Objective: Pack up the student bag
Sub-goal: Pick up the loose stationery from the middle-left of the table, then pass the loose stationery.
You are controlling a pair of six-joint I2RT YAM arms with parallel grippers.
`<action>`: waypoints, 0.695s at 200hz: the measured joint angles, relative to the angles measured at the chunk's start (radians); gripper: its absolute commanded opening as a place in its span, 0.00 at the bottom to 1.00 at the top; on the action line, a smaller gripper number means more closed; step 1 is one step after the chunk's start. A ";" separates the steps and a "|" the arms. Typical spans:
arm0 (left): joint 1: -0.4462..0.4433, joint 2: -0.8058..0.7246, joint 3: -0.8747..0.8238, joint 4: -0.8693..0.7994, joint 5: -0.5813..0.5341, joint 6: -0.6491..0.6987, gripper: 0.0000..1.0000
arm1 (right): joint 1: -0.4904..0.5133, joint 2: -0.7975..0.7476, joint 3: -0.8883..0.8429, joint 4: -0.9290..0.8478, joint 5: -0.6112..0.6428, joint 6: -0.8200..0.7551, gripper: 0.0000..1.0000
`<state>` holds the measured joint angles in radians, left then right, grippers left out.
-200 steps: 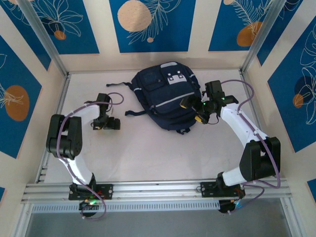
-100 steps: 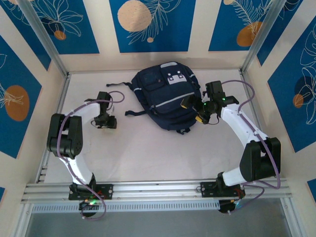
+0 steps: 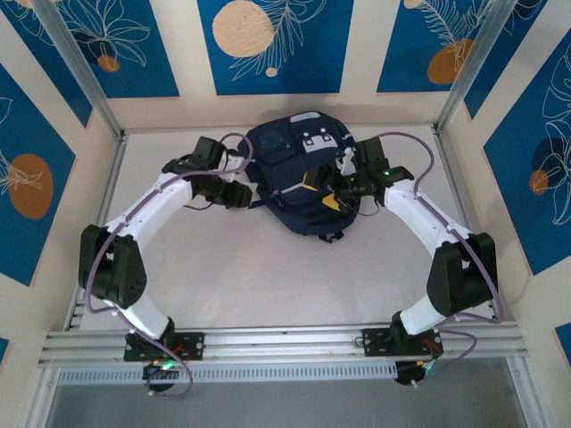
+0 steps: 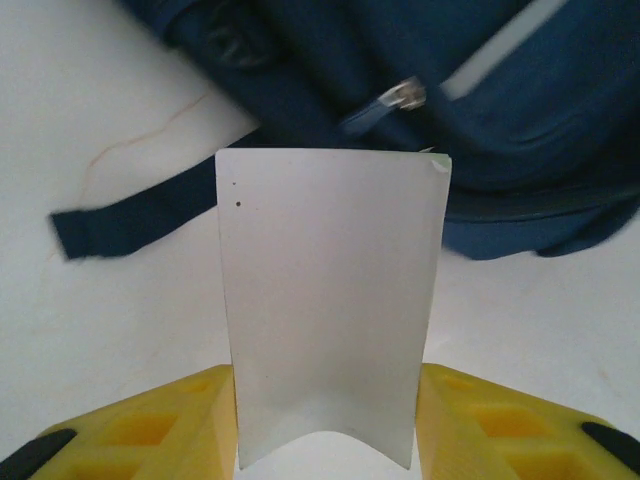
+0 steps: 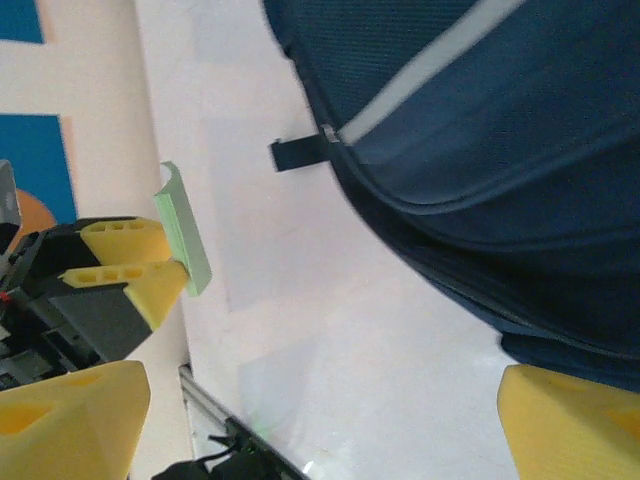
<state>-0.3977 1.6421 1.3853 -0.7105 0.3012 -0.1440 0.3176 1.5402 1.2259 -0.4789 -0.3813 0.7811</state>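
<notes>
Student bag (image 3: 285, 160) sits upper centre of the top view, with both arms now moved in: left gripper (image 4: 325, 425) pinching a white card (image 4: 330, 300) beside its left edge, right gripper (image 3: 321, 192) spread wide over it, so loading looks imminent.

Matt woven cloth on student bag (image 3: 294, 214), smooth matt card (image 4: 330, 300), table (image 3: 268, 276) matt wht.

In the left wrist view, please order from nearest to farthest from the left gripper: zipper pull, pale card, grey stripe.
1. pale card, between the fingers.
2. zipper pull, just beyond the card's top.
3. grey stripe, upper right.
</notes>
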 measured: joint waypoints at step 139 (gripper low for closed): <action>-0.200 0.015 0.021 0.097 0.076 -0.075 0.46 | 0.107 0.150 0.060 0.148 -0.114 0.086 0.28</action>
<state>-0.5980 1.6573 1.4059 -0.6140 0.3775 -0.2188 0.4248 1.6897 1.2854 -0.3305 -0.4950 0.8673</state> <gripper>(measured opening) 0.462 0.364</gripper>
